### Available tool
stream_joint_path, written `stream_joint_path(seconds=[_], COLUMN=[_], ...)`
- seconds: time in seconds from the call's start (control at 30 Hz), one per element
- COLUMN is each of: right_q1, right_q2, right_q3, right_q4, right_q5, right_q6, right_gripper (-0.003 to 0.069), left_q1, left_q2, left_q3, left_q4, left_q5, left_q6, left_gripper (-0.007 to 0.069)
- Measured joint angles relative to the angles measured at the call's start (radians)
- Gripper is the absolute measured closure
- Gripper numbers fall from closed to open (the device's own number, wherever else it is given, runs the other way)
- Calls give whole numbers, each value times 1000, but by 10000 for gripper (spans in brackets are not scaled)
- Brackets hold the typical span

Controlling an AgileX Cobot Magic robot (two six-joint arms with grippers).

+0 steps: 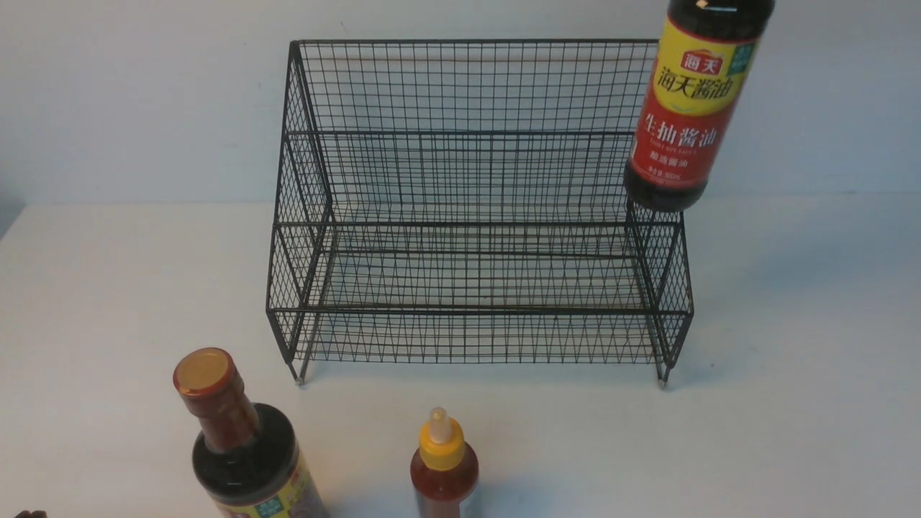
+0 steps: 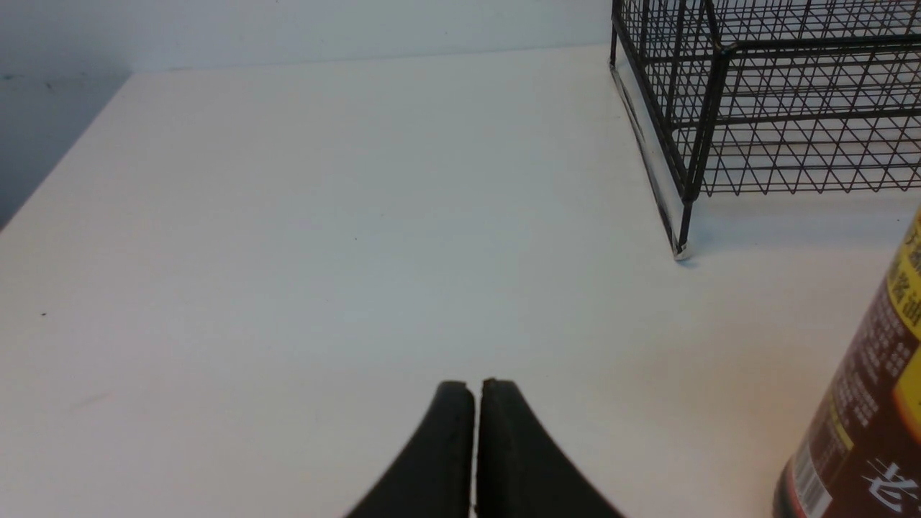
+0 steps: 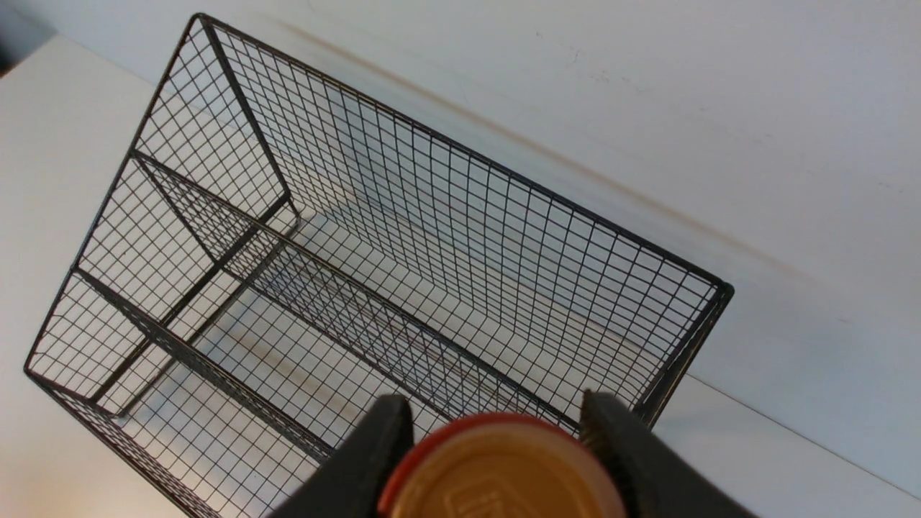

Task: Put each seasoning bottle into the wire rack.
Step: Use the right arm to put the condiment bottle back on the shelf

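Right gripper [image 3: 495, 423] clamps soy-sauce bottle [image 1: 689, 108] by its cap.
Wire rack [image 3: 403, 273] sits below and beyond those jaws; left gripper [image 2: 475, 390]: jaws pressed together over the table [image 2: 288, 216].

A white table [image 1: 791, 360] carries the black wire rack [image 1: 475, 311], which stands on its small feet toward the back. Nearer the front stand a tall soy-sauce bottle [image 1: 241, 446] on the left and, apart from it, a small red sauce bottle [image 1: 444, 467] with a yellow cap.
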Motion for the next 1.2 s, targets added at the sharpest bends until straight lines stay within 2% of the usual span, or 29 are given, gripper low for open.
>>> stream_joint_path(seconds=[0.67,0.93,1.2], right_q1=[0,0,0], right_q2=[133,189,262], right_q3=[0,0,0], right_q4=[46,11,-17], right_q5=[-144,-132,-52], right_q6=[7,5,40], right_gripper=[380,380,380], left_q1=[0,0,0], left_q2=[0,0,0], left_q3=[0,0,0], left_q4=[0,0,0], left_q5=[0,0,0], left_q6=[0,0,0], left_gripper=[629,629,629])
